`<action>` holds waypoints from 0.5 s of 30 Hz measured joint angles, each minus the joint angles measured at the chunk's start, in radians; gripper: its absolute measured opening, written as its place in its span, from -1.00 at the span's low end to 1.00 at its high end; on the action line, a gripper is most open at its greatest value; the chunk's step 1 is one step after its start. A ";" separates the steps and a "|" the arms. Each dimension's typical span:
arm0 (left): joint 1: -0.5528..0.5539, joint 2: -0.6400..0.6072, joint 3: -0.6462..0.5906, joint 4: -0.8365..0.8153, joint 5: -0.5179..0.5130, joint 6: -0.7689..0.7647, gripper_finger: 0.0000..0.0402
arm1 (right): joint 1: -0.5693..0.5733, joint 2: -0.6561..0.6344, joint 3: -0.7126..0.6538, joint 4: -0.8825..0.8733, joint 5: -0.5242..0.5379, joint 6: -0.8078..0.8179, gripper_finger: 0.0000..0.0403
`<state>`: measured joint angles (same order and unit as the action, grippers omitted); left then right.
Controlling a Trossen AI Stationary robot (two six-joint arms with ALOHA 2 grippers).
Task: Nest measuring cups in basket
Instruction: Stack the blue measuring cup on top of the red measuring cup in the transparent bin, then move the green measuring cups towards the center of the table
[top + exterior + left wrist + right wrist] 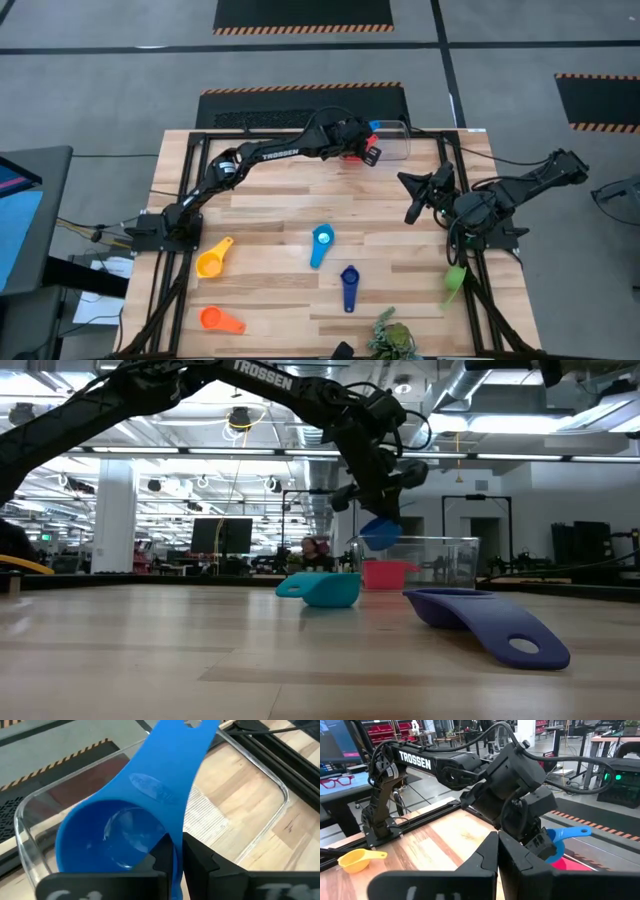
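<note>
While the right gripper (413, 196) waits shut beside it, the left gripper (176, 857) pinches a blue measuring cup (122, 832) over the clear basket (25, 827), apparently about to lower it onto the red cup (388, 574) inside.

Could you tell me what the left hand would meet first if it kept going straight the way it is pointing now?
Probably the basket. The left hand, shut on the blue measuring cup, points down into it, so the cup would likely reach the red cup or the floor inside first; depth is unclear.
</note>
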<state>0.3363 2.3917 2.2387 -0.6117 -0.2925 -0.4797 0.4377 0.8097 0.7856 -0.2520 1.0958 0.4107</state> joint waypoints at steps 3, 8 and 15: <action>0.000 0.000 0.000 0.001 0.026 0.000 -0.84 | 0.000 0.000 0.000 0.000 -0.002 0.000 -0.87; 0.000 0.000 0.000 0.001 0.042 0.000 -0.72 | 0.000 0.000 0.000 -0.002 -0.030 -0.001 -0.87; 0.002 0.000 0.000 0.000 0.037 0.000 -0.58 | 0.000 0.000 0.000 -0.002 -0.056 -0.003 -0.87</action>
<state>0.3378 2.3917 2.2391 -0.6113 -0.2558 -0.4797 0.4380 0.8097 0.7856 -0.2535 1.0403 0.4076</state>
